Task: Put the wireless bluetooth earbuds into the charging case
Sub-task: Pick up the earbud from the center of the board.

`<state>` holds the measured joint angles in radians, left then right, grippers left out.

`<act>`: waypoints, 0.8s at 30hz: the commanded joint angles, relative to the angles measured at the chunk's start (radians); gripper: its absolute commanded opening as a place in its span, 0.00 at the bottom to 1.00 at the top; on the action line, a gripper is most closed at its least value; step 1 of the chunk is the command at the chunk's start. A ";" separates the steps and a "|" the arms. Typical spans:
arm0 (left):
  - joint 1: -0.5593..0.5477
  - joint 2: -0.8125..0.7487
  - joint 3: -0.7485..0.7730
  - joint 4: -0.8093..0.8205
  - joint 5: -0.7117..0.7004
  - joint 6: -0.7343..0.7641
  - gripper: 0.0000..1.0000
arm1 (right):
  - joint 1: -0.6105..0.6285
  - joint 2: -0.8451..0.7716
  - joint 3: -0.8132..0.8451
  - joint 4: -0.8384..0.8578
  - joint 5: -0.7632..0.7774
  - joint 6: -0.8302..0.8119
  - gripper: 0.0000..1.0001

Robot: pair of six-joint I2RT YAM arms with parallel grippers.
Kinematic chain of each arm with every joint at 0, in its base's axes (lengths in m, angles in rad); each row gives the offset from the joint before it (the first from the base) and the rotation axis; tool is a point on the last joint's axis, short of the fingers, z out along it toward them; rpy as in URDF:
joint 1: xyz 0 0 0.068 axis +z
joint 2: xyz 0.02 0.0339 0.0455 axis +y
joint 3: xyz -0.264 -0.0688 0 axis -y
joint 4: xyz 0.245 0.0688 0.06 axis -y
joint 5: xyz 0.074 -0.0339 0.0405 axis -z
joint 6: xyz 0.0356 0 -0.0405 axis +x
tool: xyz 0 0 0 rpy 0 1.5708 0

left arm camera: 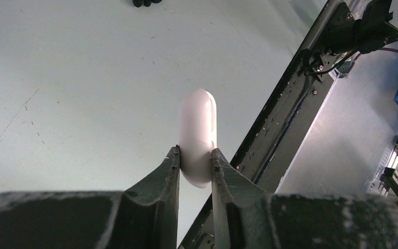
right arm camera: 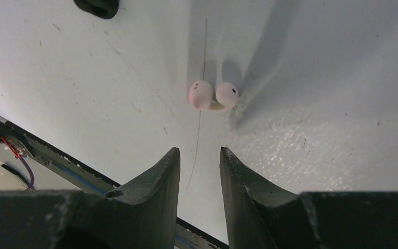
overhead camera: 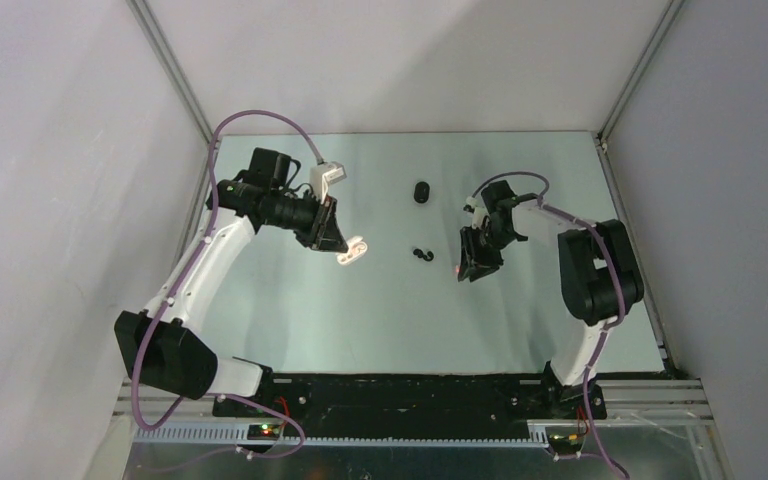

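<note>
Left hand [left arm camera: 195, 152] clamps white case [left arm camera: 198, 124], wrist view

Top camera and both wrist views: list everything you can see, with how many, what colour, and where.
white charging case: one, white, clamped edge-on in the left end effector
black charging case: one, black, on the table, far centre
black earbuds: two, black, together at mid-table, nearer than the black case
white earbuds: two, white, touching, on the table ahead of the right end effector
table: one, pale grey
left end effector: one, dark, shut on the white case
right end effector: one, dark, open, empty
</note>
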<state>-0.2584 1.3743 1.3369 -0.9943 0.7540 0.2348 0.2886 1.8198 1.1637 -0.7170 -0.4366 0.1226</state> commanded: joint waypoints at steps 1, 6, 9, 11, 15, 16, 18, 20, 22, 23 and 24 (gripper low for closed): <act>0.008 -0.022 -0.008 -0.004 0.005 -0.001 0.00 | -0.002 0.032 0.059 0.020 0.008 0.039 0.38; 0.008 -0.012 -0.009 -0.005 0.011 -0.003 0.00 | -0.013 0.069 0.099 0.048 0.043 0.076 0.43; 0.008 -0.002 -0.004 -0.005 0.014 -0.003 0.00 | -0.008 0.098 0.130 0.052 0.094 0.107 0.40; 0.008 0.001 0.001 -0.006 0.014 -0.005 0.00 | 0.000 0.116 0.143 0.047 0.107 0.109 0.37; 0.012 -0.002 0.008 -0.005 0.011 -0.006 0.00 | 0.025 0.136 0.157 0.032 0.168 0.113 0.33; 0.012 -0.003 0.007 -0.007 0.011 -0.006 0.00 | 0.027 0.139 0.159 0.029 0.176 0.113 0.33; 0.013 -0.006 0.001 -0.007 0.011 -0.005 0.00 | 0.038 0.153 0.167 0.025 0.199 0.106 0.32; 0.013 -0.008 -0.005 -0.007 0.011 -0.005 0.00 | 0.051 0.156 0.177 0.020 0.200 0.088 0.30; 0.015 -0.010 -0.006 -0.007 0.011 -0.004 0.00 | 0.069 0.153 0.184 0.016 0.177 0.043 0.28; 0.017 -0.010 -0.006 -0.007 0.010 -0.003 0.00 | 0.081 0.150 0.185 0.015 0.163 0.024 0.27; 0.017 -0.011 -0.006 -0.007 0.011 -0.002 0.00 | 0.086 0.141 0.188 0.016 0.124 -0.019 0.26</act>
<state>-0.2527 1.3746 1.3304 -1.0058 0.7540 0.2340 0.3386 1.9472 1.3251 -0.6876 -0.2832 0.1967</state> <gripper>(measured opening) 0.265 0.286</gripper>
